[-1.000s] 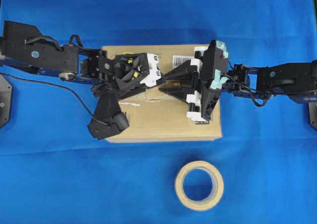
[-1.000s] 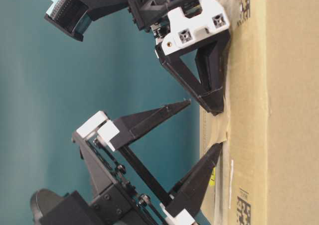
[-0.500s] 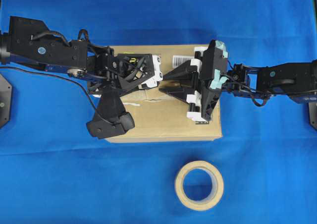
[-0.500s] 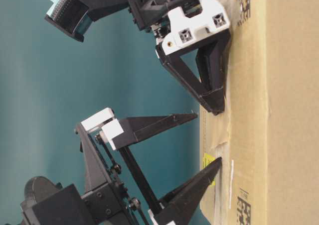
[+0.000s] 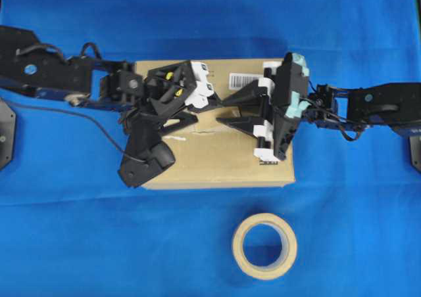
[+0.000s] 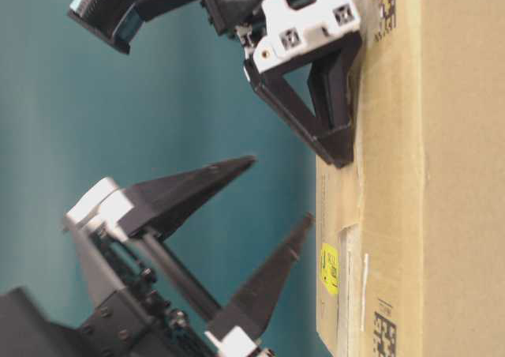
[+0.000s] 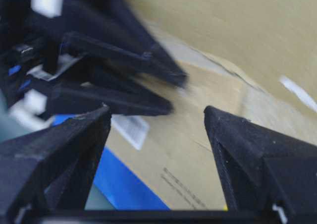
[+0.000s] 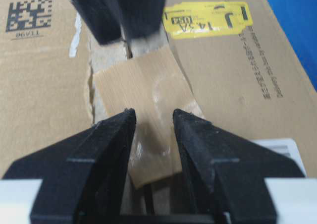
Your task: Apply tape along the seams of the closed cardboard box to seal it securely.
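The cardboard box point(image 5: 223, 156) lies closed on the blue cloth. A tan strip of tape point(image 8: 138, 90) lies flat over the seam point(image 8: 130, 50), between pale torn residue. My right gripper point(image 8: 153, 114) is open, its fingers point(image 6: 339, 148) down on the box top with the tape's near end between them. Blurred, my left gripper point(image 6: 278, 189) hangs wide open a little off the box top, holding nothing. From overhead, the left gripper point(image 5: 209, 108) and right gripper point(image 5: 222, 112) meet tip to tip over the box's middle. The left wrist view shows the left gripper point(image 7: 156, 112) facing the right fingers point(image 7: 148, 75).
A beige tape roll point(image 5: 264, 246) lies on the cloth in front of the box. On the box top sit a yellow sticker point(image 8: 208, 18), a black matrix code point(image 8: 29, 13) and a white barcode label point(image 5: 242, 80). Blue cloth point(image 5: 342, 198) surrounds the box.
My left gripper has lifted its lower finger off the box top and drawn back from the tape, still open. The right gripper has stayed on the tape.
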{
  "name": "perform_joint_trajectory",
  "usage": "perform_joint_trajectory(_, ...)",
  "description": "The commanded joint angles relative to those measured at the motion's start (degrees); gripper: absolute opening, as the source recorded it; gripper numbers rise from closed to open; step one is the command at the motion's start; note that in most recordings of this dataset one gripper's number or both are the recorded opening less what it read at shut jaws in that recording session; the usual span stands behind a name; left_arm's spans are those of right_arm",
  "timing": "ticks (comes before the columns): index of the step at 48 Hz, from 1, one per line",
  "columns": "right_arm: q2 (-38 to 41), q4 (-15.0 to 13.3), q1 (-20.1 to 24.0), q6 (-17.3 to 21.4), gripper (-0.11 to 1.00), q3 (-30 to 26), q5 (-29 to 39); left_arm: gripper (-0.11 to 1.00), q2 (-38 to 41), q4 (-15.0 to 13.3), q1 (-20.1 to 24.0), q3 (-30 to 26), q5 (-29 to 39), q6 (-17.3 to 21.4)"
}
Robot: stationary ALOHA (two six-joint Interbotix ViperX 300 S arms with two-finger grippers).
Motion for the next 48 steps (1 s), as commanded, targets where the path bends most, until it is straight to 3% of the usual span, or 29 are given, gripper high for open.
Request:
perform_joint_trajectory(1, -2.11, 0.09, 0.35, 0.09, 0.4, 0.53, 0.35, 0.72, -2.72, -0.18, -0.44, 1.49, -6.15, -5.01)
perform_joint_trajectory(9, -4.83, -0.18, 0.35, -0.53, 0.4, 1.14, 0.35, 0.72, -3.96, -0.18, -0.97, 5.01, -15.73, -21.71)
perform_joint_trajectory(18, -9.67, -0.09, -1.14, -1.05, 0.37, 1.23, -1.58, 0.71, -4.22, -0.09, -0.79, 6.06, -20.92, -42.28)
perform_joint_trajectory(24, -9.84, -0.09, -2.99, -1.14, 0.15, 0.88, -3.78, 0.59, -3.52, -0.09, -0.7, 6.86, -22.32, -52.47)
perform_joint_trajectory(28, -8.88, -0.09, -3.6, -1.23, -0.01, 0.18, -3.96, 0.36, -3.08, 0.09, -0.7, 7.91, -23.64, -55.11)
perform_joint_trajectory(35, -6.33, -0.18, -3.69, -1.58, -0.01, -1.67, -2.11, 0.02, -2.02, 0.09, -0.97, 9.58, -28.21, -56.25)
perform_joint_trajectory(48, -0.62, -0.26, -2.46, -1.76, -0.01, -5.36, 0.18, 0.0, 3.43, -0.26, -0.44, 9.05, -31.99, -56.95)
